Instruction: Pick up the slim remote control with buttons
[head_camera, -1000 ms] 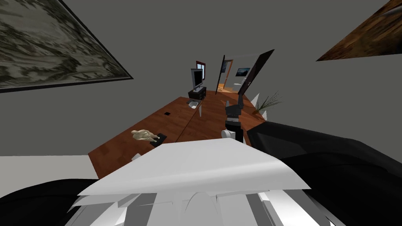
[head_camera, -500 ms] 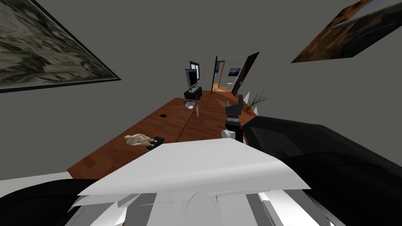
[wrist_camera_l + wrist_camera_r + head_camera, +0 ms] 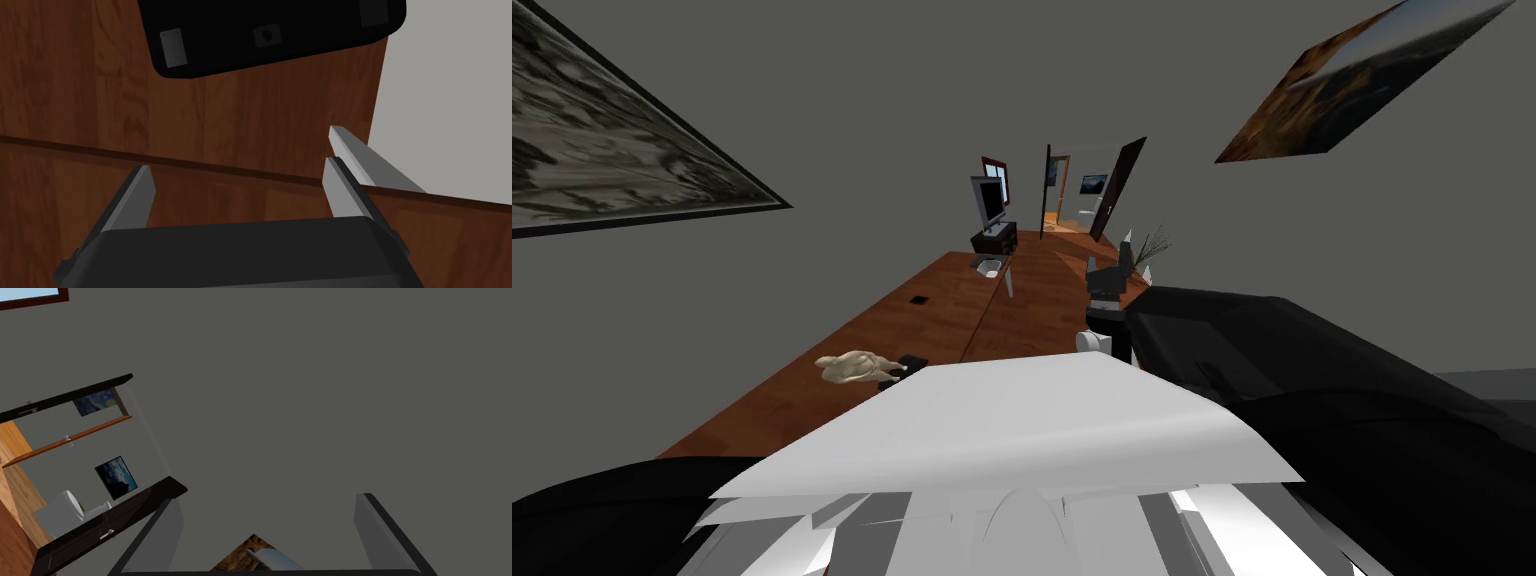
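In the head view a base turn is read from the swung scene, approach judged unfinished, the remote (image 3: 910,362) taken for the black slab by a beige figure (image 3: 850,367) near the left edge of the floor (image 3: 952,310); in the left wrist view the left gripper (image 3: 237,167) is spread empty over bare wood; in the right, the right gripper (image 3: 268,499) is spread.

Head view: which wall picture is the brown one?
The right picture, high on the wall to my right, is brown and orange. The left picture is mottled grey with a dark frame.
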You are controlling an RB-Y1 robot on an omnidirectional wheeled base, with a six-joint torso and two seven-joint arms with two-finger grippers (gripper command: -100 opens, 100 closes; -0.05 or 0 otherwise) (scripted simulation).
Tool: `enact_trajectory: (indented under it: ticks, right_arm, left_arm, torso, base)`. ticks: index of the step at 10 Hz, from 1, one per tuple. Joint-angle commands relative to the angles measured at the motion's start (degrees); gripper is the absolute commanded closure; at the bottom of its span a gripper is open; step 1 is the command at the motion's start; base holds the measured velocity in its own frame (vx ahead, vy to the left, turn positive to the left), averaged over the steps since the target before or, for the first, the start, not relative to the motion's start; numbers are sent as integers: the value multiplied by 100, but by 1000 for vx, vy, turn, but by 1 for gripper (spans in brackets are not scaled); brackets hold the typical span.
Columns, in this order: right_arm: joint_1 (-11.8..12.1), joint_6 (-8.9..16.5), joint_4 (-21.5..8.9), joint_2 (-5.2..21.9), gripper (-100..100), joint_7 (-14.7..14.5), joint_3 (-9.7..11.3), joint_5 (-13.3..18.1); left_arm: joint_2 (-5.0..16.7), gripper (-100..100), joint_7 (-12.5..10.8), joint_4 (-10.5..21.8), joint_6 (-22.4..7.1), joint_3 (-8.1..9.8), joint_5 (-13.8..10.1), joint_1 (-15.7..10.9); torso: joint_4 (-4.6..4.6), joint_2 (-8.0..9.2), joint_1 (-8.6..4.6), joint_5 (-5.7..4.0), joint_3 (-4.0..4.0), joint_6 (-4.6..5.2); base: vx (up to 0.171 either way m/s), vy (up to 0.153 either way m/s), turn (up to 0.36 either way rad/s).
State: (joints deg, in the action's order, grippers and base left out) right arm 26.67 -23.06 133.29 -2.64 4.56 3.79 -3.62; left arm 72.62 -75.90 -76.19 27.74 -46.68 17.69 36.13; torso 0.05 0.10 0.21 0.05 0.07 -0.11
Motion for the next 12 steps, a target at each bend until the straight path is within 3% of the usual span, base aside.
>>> enact_trajectory:
  ticks: [1,4,8,9,10,11,12]
  right_arm:
    - [0,0,0,0,0,0,0,0]
    - [-1,0,0,1,0,0,0,0]
    - [0,0,0,1,0,0,-1,0]
    - [0,0,0,1,0,0,-1,0]
    - [1,0,0,0,0,0,-1,0]
    - [1,0,0,0,0,0,-1,0]
    - [1,0,0,0,0,0,-1,0]
  left_arm:
    - [120,-100,-187,280,-90,-128,36,-31]
    - [244,-100,-566,937,-293,-387,122,-219]
    - [190,-100,-873,1653,-560,-593,207,-475]
    - [154,-100,-805,1560,-521,-571,206,-442]
    - [151,0,-823,1571,-559,-579,210,-449]
    - [-54,-100,-696,1695,-620,-575,198,-447]
    - [-105,-100,-664,1726,-636,-574,195,-447]
  torso:
    - [0,0,0,0,0,0]
    - [1,7,23,4,3,3]
    - [0,-2,25,6,-1,0]
    - [0,-2,23,6,-1,-1]
    - [-1,-8,7,4,-4,-5]
    - [-2,-13,-7,0,-7,-4]
    - [-4,-20,-6,0,-11,-4]
  base:
    - [-22,55,-217]
    - [-49,99,-295]
    - [-40,106,-179]
    - [-18,44,-35]
    - [-3,9,4]
    - [19,23,-11]
    - [32,28,-7]
